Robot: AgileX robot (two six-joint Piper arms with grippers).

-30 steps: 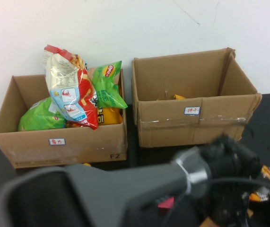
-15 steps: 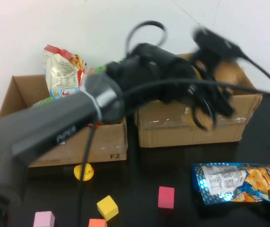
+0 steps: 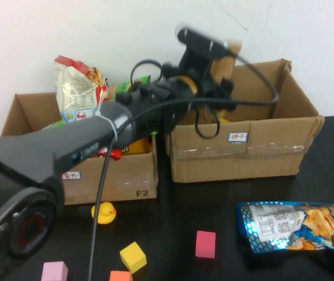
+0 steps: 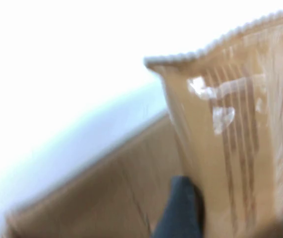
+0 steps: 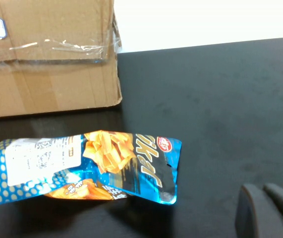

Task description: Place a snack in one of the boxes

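My left gripper (image 3: 216, 55) is shut on a tan snack packet (image 3: 228, 58) and holds it above the back left part of the right cardboard box (image 3: 243, 153). In the left wrist view the packet (image 4: 240, 129) fills the right part of the picture, with one dark finger (image 4: 181, 208) pressed against it. The left cardboard box (image 3: 114, 178) holds several snack bags (image 3: 82, 108). A blue snack bag (image 3: 295, 225) lies flat on the black table in front of the right box. My right gripper (image 5: 269, 212) is shut and empty, well above the table beside the blue bag (image 5: 86, 168).
A yellow duck (image 3: 103, 212) sits in front of the left box. A yellow cube (image 3: 133, 256), a red cube (image 3: 205, 243), a pink cube (image 3: 54, 271) and an orange cube (image 3: 120, 276) lie near the front. A white wall stands behind the boxes.
My left arm has swung up from low at the front, over the blue bag, to above the right box, carrying the tan packet. The blue bag now shows on the table.
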